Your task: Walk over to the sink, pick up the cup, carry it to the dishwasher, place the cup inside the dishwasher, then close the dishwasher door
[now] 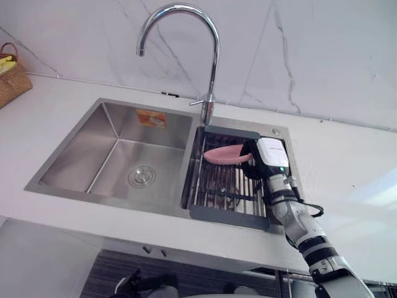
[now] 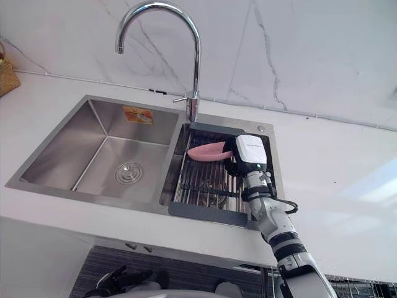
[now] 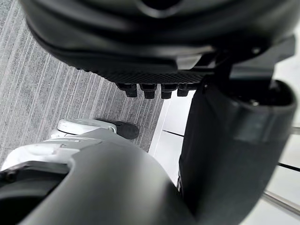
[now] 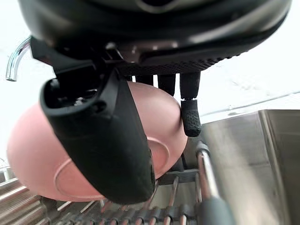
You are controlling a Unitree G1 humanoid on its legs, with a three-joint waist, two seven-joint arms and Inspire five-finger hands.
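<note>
Pink cup (image 1: 223, 154) lies tipped on the rack (image 1: 214, 189) at centre right, so I have my right hand (image 1: 271, 155) clasped round it, thumb (image 4: 110, 140) across its base, ready to lift.

Bright overall; glare patch on counter (image 1: 372, 192) at right of frame, highlights along faucet (image 1: 214, 56), soft shade inside sink (image 1: 80, 144) centre left.
</note>
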